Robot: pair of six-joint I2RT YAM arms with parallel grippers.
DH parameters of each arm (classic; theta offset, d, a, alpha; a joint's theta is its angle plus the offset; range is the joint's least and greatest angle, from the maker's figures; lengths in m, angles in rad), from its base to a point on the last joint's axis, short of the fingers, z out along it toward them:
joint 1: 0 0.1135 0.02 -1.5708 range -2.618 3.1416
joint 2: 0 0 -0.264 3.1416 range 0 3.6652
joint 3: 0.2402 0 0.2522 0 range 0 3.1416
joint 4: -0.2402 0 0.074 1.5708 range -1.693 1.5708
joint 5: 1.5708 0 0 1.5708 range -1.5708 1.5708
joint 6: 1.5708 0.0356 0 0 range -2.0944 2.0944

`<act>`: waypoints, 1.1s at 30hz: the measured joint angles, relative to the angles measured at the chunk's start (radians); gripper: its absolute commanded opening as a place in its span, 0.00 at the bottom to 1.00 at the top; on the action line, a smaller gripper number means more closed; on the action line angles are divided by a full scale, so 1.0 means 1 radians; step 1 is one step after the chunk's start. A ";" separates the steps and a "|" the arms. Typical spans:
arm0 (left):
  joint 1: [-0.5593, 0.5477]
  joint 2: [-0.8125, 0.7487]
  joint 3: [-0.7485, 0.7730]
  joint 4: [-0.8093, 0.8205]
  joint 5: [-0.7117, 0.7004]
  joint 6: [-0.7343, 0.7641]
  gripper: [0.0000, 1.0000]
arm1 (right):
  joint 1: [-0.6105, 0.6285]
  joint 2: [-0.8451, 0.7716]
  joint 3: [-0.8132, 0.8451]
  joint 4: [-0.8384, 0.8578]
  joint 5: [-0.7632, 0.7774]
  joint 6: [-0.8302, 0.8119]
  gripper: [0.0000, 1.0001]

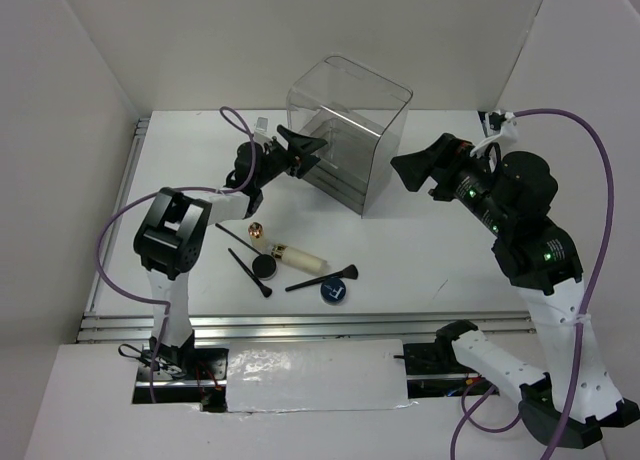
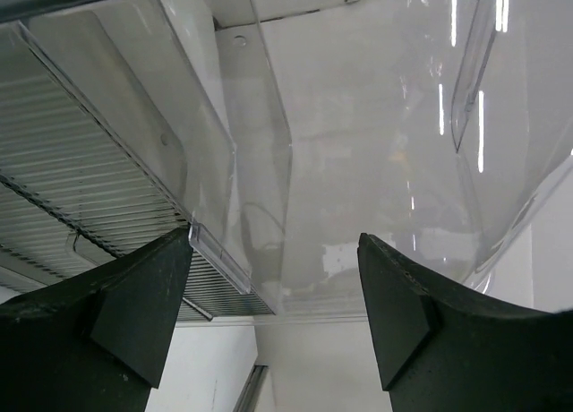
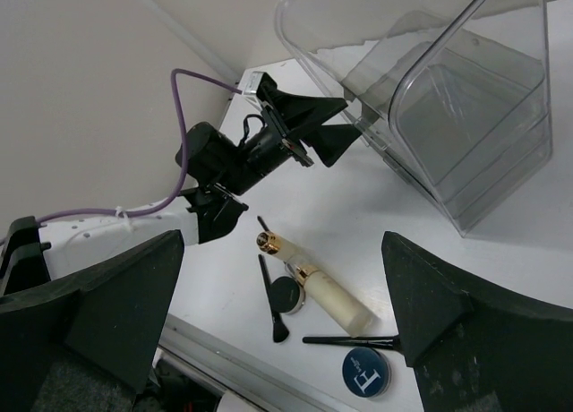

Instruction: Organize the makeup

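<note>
The makeup lies on the white table in front of the left arm: a cream tube with a gold collar (image 1: 300, 257), a small gold lipstick (image 1: 256, 230), a dark jar (image 1: 265, 266), a blue-lidded jar (image 1: 334, 291) and three thin black brushes (image 1: 322, 278) (image 1: 250, 274) (image 1: 232, 235). The right wrist view shows the tube (image 3: 336, 296), lipstick (image 3: 269, 243), dark jar (image 3: 286, 292) and blue jar (image 3: 365, 371). My left gripper (image 1: 303, 148) (image 2: 273, 287) is open and empty at the drawer front of the clear acrylic box (image 1: 348, 130). My right gripper (image 1: 412, 162) (image 3: 282, 242) is open and empty, raised right of the box.
The box (image 3: 448, 98) stands at the back middle of the table; its drawer lip (image 2: 219, 255) is close to my left fingers. White walls enclose the table on three sides. A metal rail (image 1: 300, 325) runs along the near edge.
</note>
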 measured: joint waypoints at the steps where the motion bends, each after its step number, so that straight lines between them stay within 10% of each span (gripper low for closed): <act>1: 0.000 0.004 0.000 0.011 0.002 -0.006 0.87 | 0.002 0.000 0.000 -0.001 0.002 -0.002 1.00; 33: -0.005 -0.046 -0.053 0.059 -0.002 -0.055 0.87 | 0.013 -0.012 -0.055 0.003 0.002 -0.005 1.00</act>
